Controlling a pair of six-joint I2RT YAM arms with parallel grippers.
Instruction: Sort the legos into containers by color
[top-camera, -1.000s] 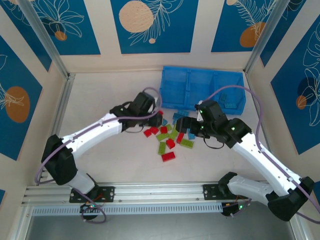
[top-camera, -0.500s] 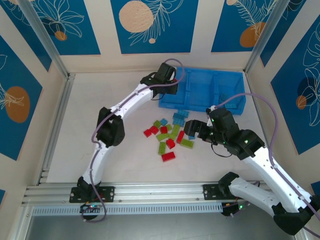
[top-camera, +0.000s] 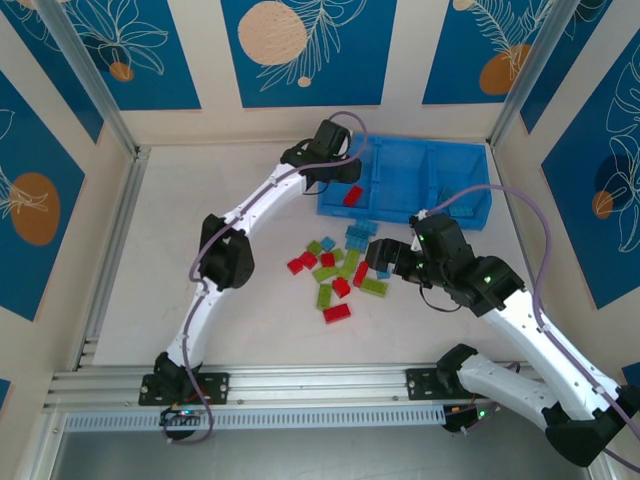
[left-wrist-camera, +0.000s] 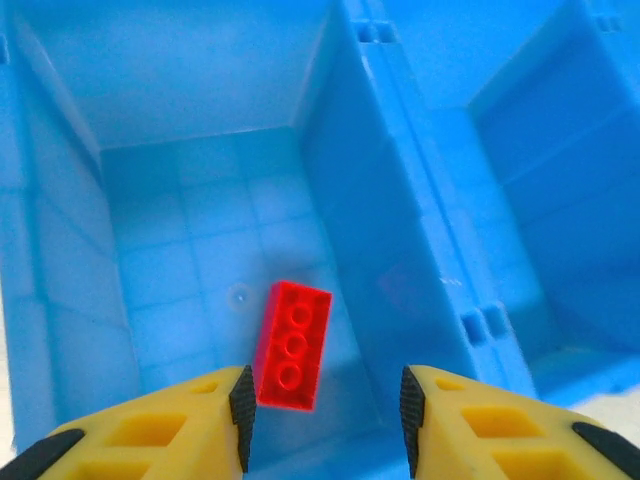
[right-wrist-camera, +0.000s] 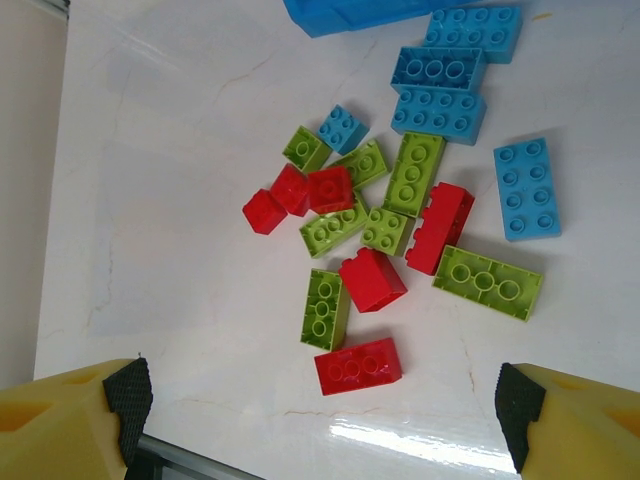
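- Now the left gripper (left-wrist-camera: 325, 410) hangs over the leftmost compartment of the blue bin (left-wrist-camera: 60, 250). Its yellow fingers (left-wrist-camera: 150, 440) are spread apart and pinch nothing.
- A lone red brick (left-wrist-camera: 292, 345) lies just ahead of those jaws, nearer the left finger and touching neither, down inside that compartment.
- To the right of the jaws, past a thin dividing wall (left-wrist-camera: 370, 210), is the middle compartment.
- The right gripper (right-wrist-camera: 324, 400) hovers above the table (right-wrist-camera: 170, 150), jaws spread wide with nothing between them.
- Ahead of those jaws, in the span between the two fingers, is the pile of bricks (right-wrist-camera: 400, 220): red, green and light blue mixed, several touching.
- Closest to the jaws is the nearest red brick (right-wrist-camera: 358, 365), hollow underside up, with a green brick (right-wrist-camera: 324, 308) just beyond it on the left.
- The light blue bricks (right-wrist-camera: 437, 110) lie farthest from the jaws, beside the bin's edge.
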